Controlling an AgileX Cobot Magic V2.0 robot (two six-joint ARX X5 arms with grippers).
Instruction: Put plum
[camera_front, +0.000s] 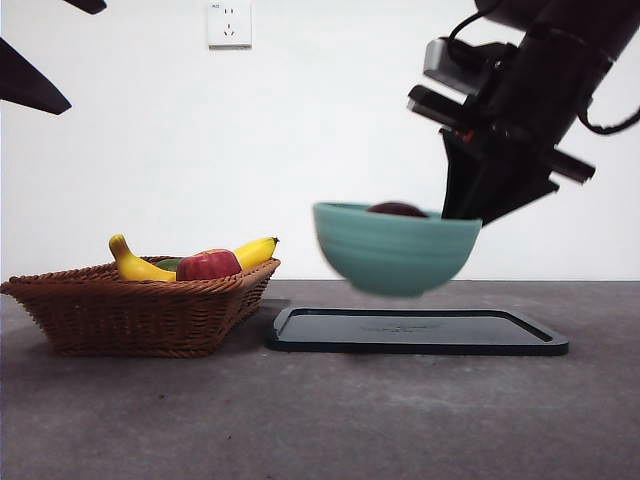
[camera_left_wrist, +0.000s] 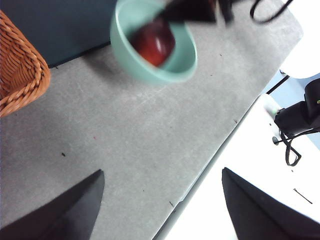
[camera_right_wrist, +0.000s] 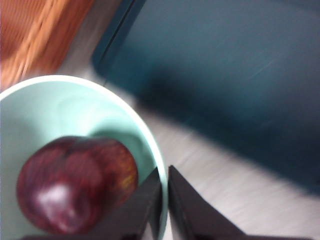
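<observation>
The plum (camera_right_wrist: 75, 185) already lies inside the teal bowl (camera_front: 395, 250), so the main part of the job looks done. What seems left, as I judge it, is setting the bowl down: it hangs in the air above the black tray (camera_front: 415, 332), clear of it, and is blurred in the front and left wrist views. The right end effector (camera_right_wrist: 165, 200) carries it, its two jaws clamped on the bowl's rim, one inside and one outside, next to the plum. The left end effector (camera_left_wrist: 160, 205) waits apart with jaws spread wide and nothing between them, over the worktop's edge.

The room is plain: a white wall with a socket (camera_front: 229, 22) high up. The worktop (camera_front: 320, 420) is grey and matte, with faint scuffs and small dark specks. The tray lies flat near the middle of it. Toward the worktop's other side sits a wicker basket (camera_front: 140, 310), just beside the tray's corner, holding a banana (camera_front: 135, 265), a red apple-like fruit (camera_front: 208, 265) and something green I cannot identify.
</observation>
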